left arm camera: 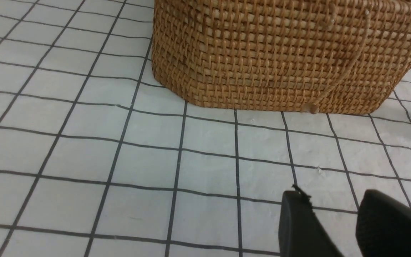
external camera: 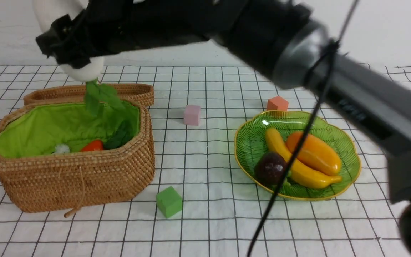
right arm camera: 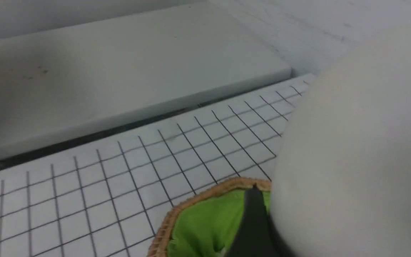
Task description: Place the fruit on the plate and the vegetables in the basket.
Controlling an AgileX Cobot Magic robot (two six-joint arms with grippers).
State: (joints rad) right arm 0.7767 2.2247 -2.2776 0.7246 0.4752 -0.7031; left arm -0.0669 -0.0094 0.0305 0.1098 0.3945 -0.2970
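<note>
My right gripper (external camera: 70, 53) is shut on the white radish (external camera: 84, 71) and holds it above the back of the basket (external camera: 84, 175), green leaves (external camera: 100, 94) hanging down. In the right wrist view the radish (right arm camera: 351, 160) fills the side beside one dark finger (right arm camera: 253, 217), over the basket's rim (right arm camera: 198, 198). An orange-red carrot (external camera: 93, 145) lies inside on the green lining. On the green plate (external camera: 250, 139) lie the banana (external camera: 298, 164), mango (external camera: 314, 153) and mangosteen (external camera: 270, 167). My left gripper (left arm camera: 334, 210) hovers open and empty over the cloth, in front of the basket's wall (left arm camera: 280, 53).
The basket's woven lid (external camera: 134, 92) lies open behind it. Foam cubes sit on the gridded cloth: green (external camera: 169, 201) in front, pink (external camera: 192, 115) in the middle, orange (external camera: 277, 104) behind the plate. My right arm (external camera: 298, 53) spans the scene, its cable (external camera: 291, 160) dangling before the plate.
</note>
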